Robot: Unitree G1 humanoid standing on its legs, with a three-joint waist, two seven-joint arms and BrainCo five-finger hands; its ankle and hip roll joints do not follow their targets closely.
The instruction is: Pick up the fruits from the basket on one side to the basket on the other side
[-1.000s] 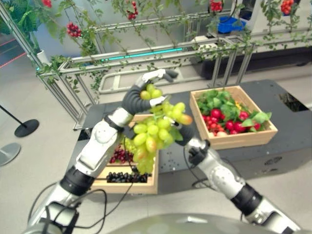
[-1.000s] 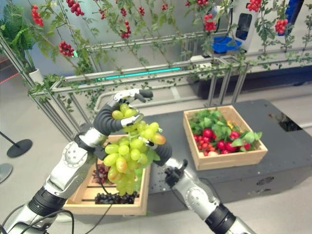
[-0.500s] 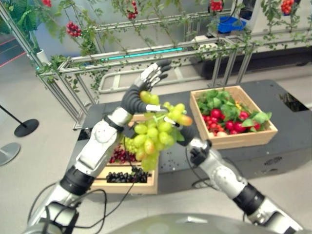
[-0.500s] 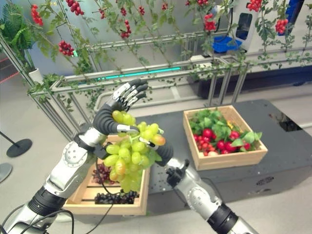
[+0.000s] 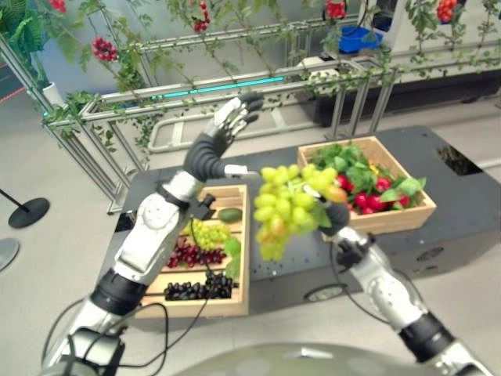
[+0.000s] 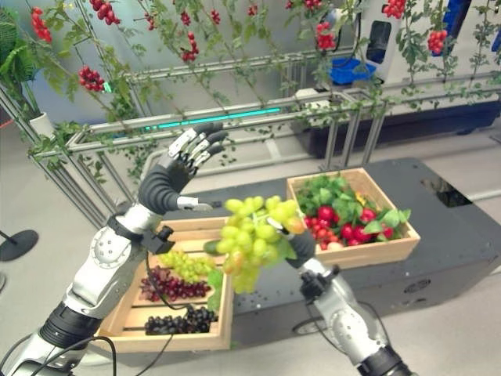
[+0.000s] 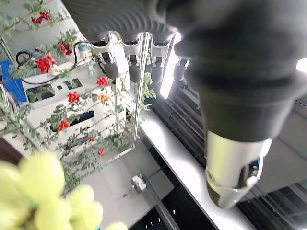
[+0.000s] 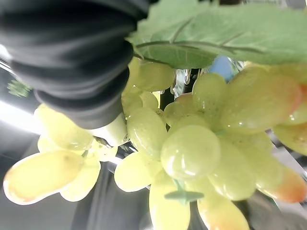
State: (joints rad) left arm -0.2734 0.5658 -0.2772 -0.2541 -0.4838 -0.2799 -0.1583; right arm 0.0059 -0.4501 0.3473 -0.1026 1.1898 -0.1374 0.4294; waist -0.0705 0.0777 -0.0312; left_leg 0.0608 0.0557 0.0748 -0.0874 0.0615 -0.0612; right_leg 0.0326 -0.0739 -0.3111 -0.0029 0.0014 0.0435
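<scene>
Green grapes [image 5: 291,205], a full bunch of pale yellow-green fruit with a few amber-blushed ones and a green leaf at its side, hung in the air in the right hand [image 5: 335,216], between two wooden baskets on a dark table [image 5: 462,196]. The right hand's dark cover showed just behind the bunch, and its wrist view had the grapes pressed close against it; the fingers were hidden by the fruit, so their grip could not be made out. The left hand [image 5: 227,129] was raised above and to the far left of the bunch, apart from it, its fingers straight and spread, holding nothing. The left basket [image 5: 235,301] held one more green bunch [image 5: 205,232], one red bunch [image 5: 188,254] and one dark, near-black bunch [image 5: 192,290], with a small green fruit [image 5: 230,214] at its far end. The right basket [image 5: 383,223] was filled with red fruit [image 5: 368,196] among green leaves. No writing could be read on either basket. Beyond the table stood a metal frame [image 5: 196,90] hung with vines and red berry clusters.
</scene>
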